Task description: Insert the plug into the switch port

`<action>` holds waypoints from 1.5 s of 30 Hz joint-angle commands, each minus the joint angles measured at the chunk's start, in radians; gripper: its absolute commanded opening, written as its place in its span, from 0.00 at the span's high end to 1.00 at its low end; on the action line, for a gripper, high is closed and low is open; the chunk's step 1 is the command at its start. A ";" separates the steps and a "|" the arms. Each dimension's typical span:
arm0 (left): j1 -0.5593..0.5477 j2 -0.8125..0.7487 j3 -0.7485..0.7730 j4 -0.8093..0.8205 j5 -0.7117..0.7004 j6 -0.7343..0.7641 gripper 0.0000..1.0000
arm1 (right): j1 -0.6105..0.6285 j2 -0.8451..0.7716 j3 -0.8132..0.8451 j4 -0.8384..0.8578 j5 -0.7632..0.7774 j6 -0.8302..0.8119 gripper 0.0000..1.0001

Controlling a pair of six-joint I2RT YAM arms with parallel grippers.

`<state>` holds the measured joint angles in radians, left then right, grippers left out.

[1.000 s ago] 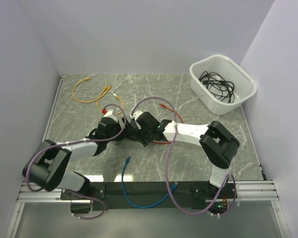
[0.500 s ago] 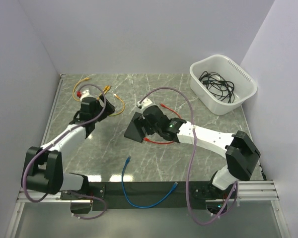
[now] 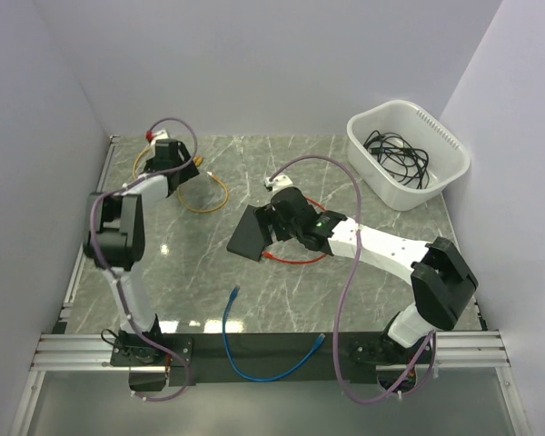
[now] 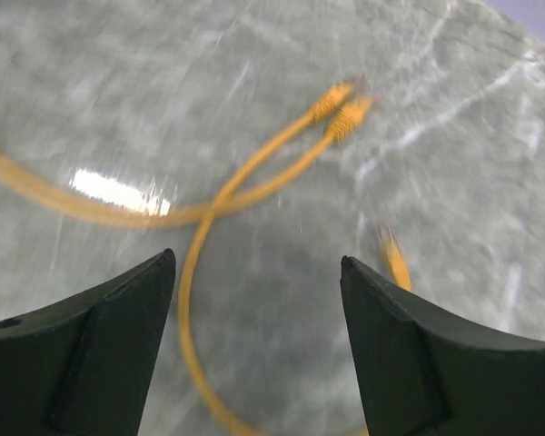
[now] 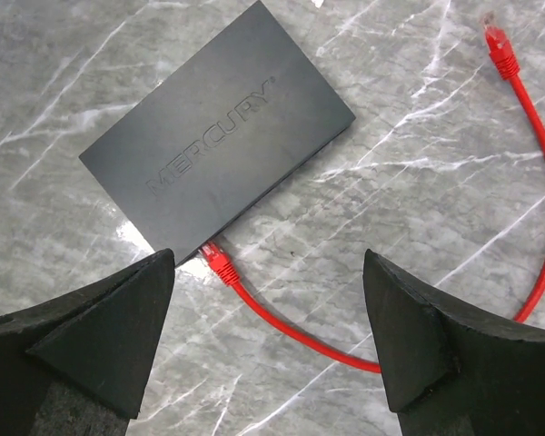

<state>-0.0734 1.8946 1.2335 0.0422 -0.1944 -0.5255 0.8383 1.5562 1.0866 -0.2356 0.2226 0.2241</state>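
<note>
– Right gripper (image 5: 268,263), state?
– Jaws spread wide, nothing between them. It hangs over the marble table (image 5: 418,182), just off the switch (image 5: 218,136).
– Switch where?
– Flat on the table near the middle, black, MERCURY on top. The top view has it at the right gripper's tip (image 3: 252,234).
– Plug?
– Red plug (image 5: 220,262) touches the switch's near side face. Can't tell if it is seated. The red cable (image 5: 291,327) loops away on the table, with its other plug (image 5: 498,41) lying loose.
– Left gripper (image 4: 256,263)?
– Spread too, holding nothing. It is at the far left, above the yellow cables (image 4: 200,272). That wrist view is blurred.
– Anything else?
– White tub (image 3: 359,150) at the far right with black cords inside, and a blue cable (image 3: 225,331) at the near edge.
</note>
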 commanded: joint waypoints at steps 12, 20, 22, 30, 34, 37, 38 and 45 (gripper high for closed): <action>0.012 0.329 0.466 -0.293 0.075 0.209 0.16 | -0.018 0.045 0.001 0.027 -0.038 0.027 0.10; 0.000 0.536 0.757 -0.556 0.113 0.278 0.24 | -0.019 0.061 0.006 0.021 -0.042 0.032 0.10; -0.012 0.561 0.796 -0.625 0.064 0.303 0.26 | -0.022 0.064 0.007 0.022 -0.043 0.032 0.10; -0.049 0.603 0.848 -0.682 -0.040 0.334 1.00 | -0.028 0.067 0.006 0.021 -0.049 0.034 0.10; -0.051 0.523 0.784 -0.618 -0.059 0.300 1.00 | -0.030 0.067 -0.002 0.027 -0.048 0.038 0.10; -0.054 0.315 0.557 -0.437 -0.018 0.263 1.00 | -0.031 0.048 -0.013 0.044 -0.025 0.050 0.10; -0.058 0.211 0.526 -0.383 0.001 0.253 1.00 | -0.031 0.032 -0.022 0.050 -0.013 0.052 0.10; -0.144 -0.044 0.504 -0.372 0.135 0.177 1.00 | -0.067 -0.109 -0.091 0.091 0.119 0.124 0.10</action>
<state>-0.1520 1.9892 1.6855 -0.4004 -0.1398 -0.3031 0.7956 1.5539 1.0069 -0.2062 0.2424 0.2974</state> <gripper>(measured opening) 0.026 0.901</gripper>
